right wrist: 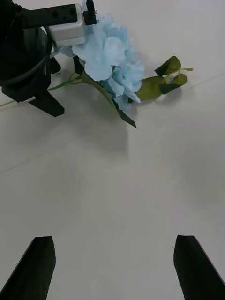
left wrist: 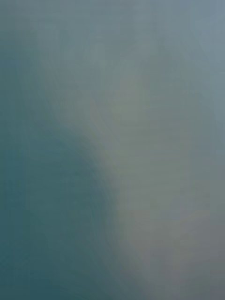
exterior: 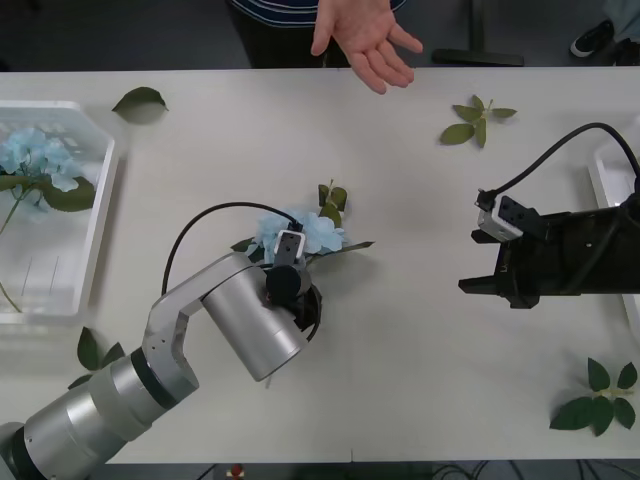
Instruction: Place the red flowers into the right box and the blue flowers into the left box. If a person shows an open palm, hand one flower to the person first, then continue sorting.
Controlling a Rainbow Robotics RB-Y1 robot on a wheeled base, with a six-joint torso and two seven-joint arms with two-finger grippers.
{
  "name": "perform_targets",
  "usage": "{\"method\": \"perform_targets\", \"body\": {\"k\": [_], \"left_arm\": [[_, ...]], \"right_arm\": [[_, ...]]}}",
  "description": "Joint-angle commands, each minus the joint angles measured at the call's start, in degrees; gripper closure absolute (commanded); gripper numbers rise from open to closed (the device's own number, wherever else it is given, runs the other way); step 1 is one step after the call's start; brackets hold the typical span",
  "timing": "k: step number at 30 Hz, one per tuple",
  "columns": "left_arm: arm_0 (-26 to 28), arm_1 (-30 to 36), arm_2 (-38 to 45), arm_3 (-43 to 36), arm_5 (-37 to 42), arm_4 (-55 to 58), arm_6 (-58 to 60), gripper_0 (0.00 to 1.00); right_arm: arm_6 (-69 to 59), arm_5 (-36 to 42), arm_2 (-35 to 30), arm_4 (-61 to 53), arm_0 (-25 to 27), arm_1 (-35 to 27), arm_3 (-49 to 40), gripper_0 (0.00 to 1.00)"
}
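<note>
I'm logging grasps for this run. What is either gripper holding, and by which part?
The right gripper is open and holds nothing. The left gripper is down on the blue flower, but does not grip it yet.

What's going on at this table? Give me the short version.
The left pincer is down on a blue flower in the middle of the table; it does not have a grip yet. Another blue flower already lies in the left box. The right pincer hovers open and empty over bare table near the right box. A person holds an open palm over the far edge.
</note>
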Motion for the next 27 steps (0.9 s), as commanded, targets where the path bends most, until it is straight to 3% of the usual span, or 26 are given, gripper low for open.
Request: {"method": "perform_targets", "body": {"k": [1, 8, 15, 27], "left_arm": [[-0.45, -1.13, 0.81, -1.0, 0.1, -0.72, -0.69, 0.63], [-0.27, -1.13, 0.72, -0.91, 0.1, -0.98, -0.86, 0.87], [-0.27, -1.13, 0.72, -0.91, 0.1, -0.9, -0.69, 0.99], [-0.27, -0.96, 0.72, -1.0, 1.33, -0.46, -0.16, 1.0]], "right_arm": [[0.37, -0.06, -0.51, -0.13, -0.45, -0.77, -1.16, 0.27], [0.37, -0.06, -0.51, -0.13, -0.45, -0.77, -1.16, 0.26], [0.37, -0.06, -0.51, -0.13, -0.45, -0.77, -1.16, 0.26], [0.37, -0.06, -0.51, -0.13, -0.45, -0.77, -1.16, 0.26]]}}
